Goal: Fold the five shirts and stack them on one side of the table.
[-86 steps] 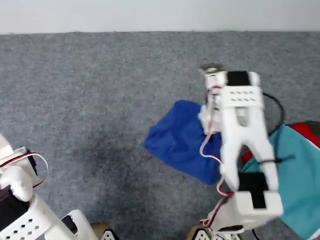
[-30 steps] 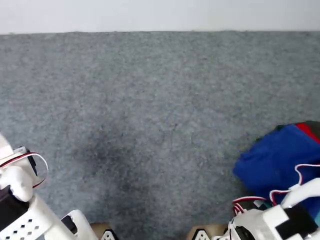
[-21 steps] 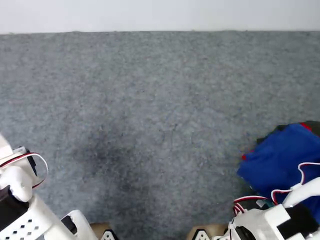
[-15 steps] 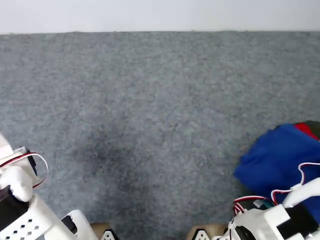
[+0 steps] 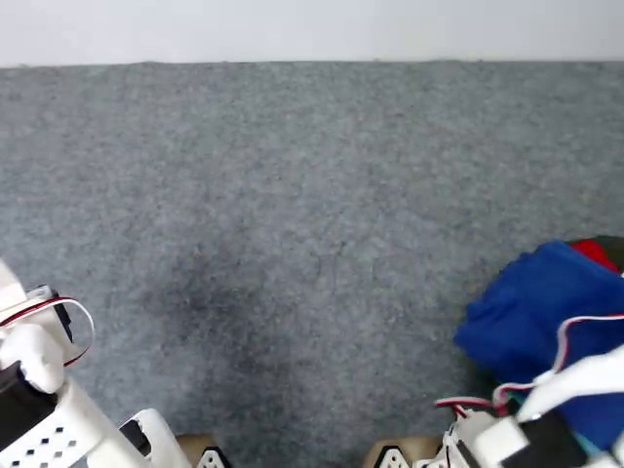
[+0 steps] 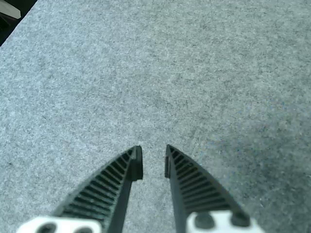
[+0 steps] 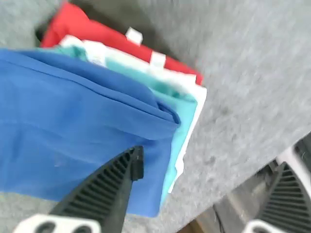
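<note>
- Your left gripper [image 6: 153, 162] hangs over bare grey tabletop [image 5: 292, 195] at the near left. Its fingers are almost together with a thin gap between them, and they hold nothing. It has no part in this step, so leave that arm [image 5: 44, 409] parked where it is.
- The stack sits at the right edge of the tabletop with the blue shirt [image 5: 531, 312] on top. Under it are a teal shirt [image 7: 182, 109], a white one [image 7: 197, 94] and a red one [image 7: 92, 31], their edges stepped out past the blue.
- Your right gripper [image 7: 209, 177] is spread wide and grips nothing. One finger [image 7: 114, 187] is over the blue shirt's corner and the other is out past the stack's edge.
- I judge the step in hand to be letting go and backing off.
  - Lift straight up before you swing away, so the ribbed finger does not catch the blue fold and drag it open.
  - The blue shirt looks a little puffy and askew on the teal one, so consider a light press or nudge to square it.
- Hard to make out:
  - The right edge of the high view and the right arm [image 5: 546, 424] cut the stack off, so you cannot judge its full outline.
  - A dark strip [image 5: 612, 241] lies beyond the red shirt. It may be the fifth shirt, but I cannot tell.
  - Whether the finger touches the blue cloth or hovers just above it is unclear.
</note>
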### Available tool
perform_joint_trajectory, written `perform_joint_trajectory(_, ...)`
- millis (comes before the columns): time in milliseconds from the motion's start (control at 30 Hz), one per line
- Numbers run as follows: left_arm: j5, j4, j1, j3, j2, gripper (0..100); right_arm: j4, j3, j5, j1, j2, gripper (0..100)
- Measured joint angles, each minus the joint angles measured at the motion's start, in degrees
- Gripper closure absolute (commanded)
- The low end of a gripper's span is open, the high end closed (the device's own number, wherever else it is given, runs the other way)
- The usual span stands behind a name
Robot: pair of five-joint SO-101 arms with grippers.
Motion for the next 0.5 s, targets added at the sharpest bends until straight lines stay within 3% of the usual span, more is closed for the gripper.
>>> perform_joint_trajectory(267, 0.0, 0.0, 0.0, 0.0, 0.0, 91, -0.9, 27.8, -0.4, -20.3, -14.3, 60.7)
perform_joint_trajectory(500, 0.0, 0.0, 0.0, 0.0, 0.0, 91, -17.7, 41.7, -0.5, -20.6, -12.2, 60.7)
